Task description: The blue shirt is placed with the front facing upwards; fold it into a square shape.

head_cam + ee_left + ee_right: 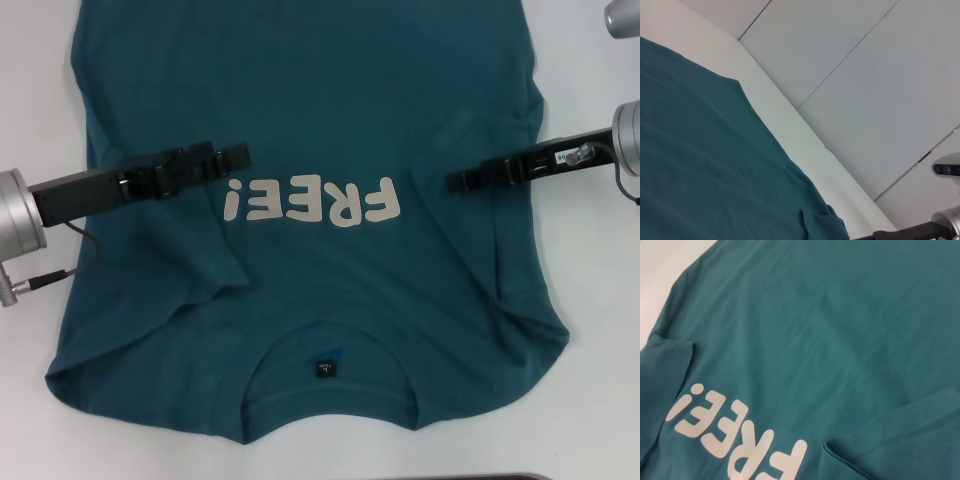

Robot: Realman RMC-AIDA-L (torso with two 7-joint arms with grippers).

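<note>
The blue shirt point(320, 110) lies flat on the white table point(30, 90), front up. Its collar and black neck tag point(324, 368) are at the near edge, and the white "FREE!" lettering point(312, 203) crosses the chest. Both sleeves are folded inward onto the body, the left one point(150, 260) and the right one point(500, 140). My left gripper point(238, 157) hovers over the left chest beside the lettering. On the other side, my right gripper point(455, 182) hangs over the right chest by the folded sleeve. The right wrist view shows the shirt point(840, 315) and the lettering point(740, 440). The left wrist view shows plain shirt cloth point(700, 165).
White table shows on both sides of the shirt and along the near edge. A grey camera housing point(622, 15) sits at the far right. A cable point(60, 270) trails from my left wrist. The left wrist view shows wall panels point(850, 75) beyond the table.
</note>
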